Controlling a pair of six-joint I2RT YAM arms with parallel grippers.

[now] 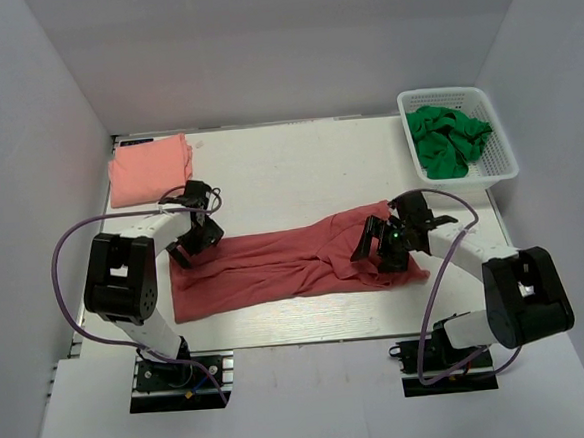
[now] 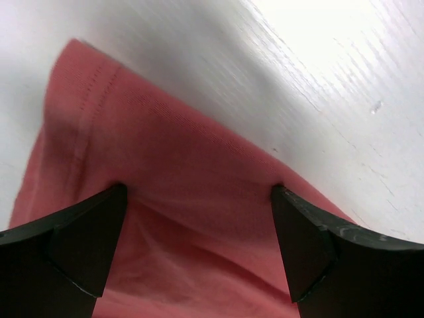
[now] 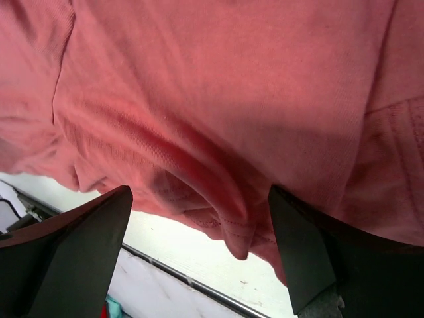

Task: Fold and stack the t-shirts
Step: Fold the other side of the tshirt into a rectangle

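The brick-red t-shirt (image 1: 285,263) lies stretched across the table front, rumpled into a long band. The salmon-pink t-shirt (image 1: 149,168) lies folded at the back left. My left gripper (image 1: 196,244) is open, jaws wide, down over the red shirt's upper left edge; the cloth (image 2: 192,199) fills the gap between its fingers. My right gripper (image 1: 377,243) is open over the shirt's right end; a hemmed fold of cloth (image 3: 225,199) hangs between its fingers above the table.
A white basket (image 1: 502,164) at the back right holds green cloth (image 1: 447,138). White walls close in the table on three sides. Bare table (image 1: 299,168) lies between the two shirts and the basket.
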